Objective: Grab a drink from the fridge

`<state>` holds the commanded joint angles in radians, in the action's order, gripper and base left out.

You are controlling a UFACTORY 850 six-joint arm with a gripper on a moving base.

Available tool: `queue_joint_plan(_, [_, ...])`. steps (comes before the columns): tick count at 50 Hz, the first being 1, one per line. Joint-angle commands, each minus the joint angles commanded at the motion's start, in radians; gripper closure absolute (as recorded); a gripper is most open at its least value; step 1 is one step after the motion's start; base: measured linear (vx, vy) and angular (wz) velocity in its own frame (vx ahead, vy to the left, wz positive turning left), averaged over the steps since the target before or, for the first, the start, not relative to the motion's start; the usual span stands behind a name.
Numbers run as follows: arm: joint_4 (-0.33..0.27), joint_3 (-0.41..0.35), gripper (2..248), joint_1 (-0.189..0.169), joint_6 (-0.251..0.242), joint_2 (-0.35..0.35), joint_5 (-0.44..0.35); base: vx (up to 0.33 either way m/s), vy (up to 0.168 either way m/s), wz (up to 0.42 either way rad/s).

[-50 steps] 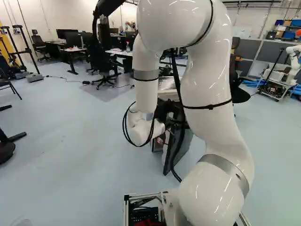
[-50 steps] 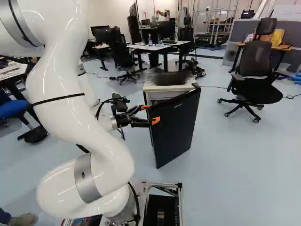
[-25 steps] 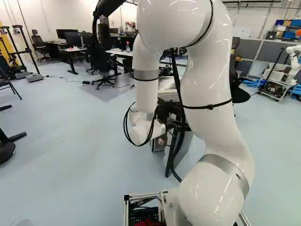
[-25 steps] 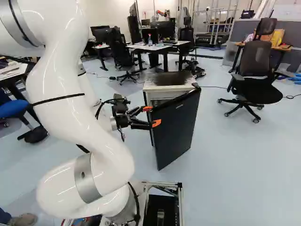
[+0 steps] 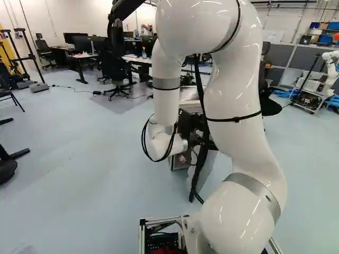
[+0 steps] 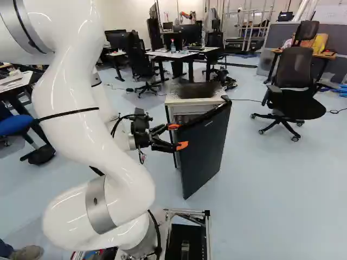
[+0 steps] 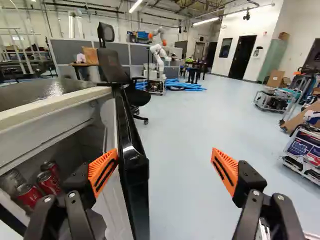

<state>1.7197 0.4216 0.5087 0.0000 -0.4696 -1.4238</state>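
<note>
The fridge [image 7: 55, 106] was open, and red cans [image 7: 48, 183] sat inside it. The gripper [image 6: 179, 136] had its fingers wide apart and held nothing, with one finger up against the inside of the door [image 6: 205, 154]. The door had swung open a bit more than before, and the arm [image 6: 89, 141] had moved a little that way too.

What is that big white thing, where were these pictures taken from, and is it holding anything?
That's a robot arm on a moving base. Two pictures come from cameras on the base, behind the arm: one to its left, one to its right. The third comes from its wrist, looking along its hand, called a gripper, which has orange pads.

Ahead is a small fridge with its door open. Red drink cans are inside. The gripper is open, so nothing is held. The door's edge is between its two fingers, much nearer one than the other.
</note>
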Motion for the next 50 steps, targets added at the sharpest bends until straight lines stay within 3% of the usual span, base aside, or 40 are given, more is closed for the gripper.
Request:
queue_joint_plan(18, [0.066,0.011,3,-0.027,0.0,-0.003,0.041,0.0,0.0,0.0])
queue_joint_plan(50, [0.183,0.043,3,-0.105,0.0,-0.008,0.026,0.0,0.0,0.0])
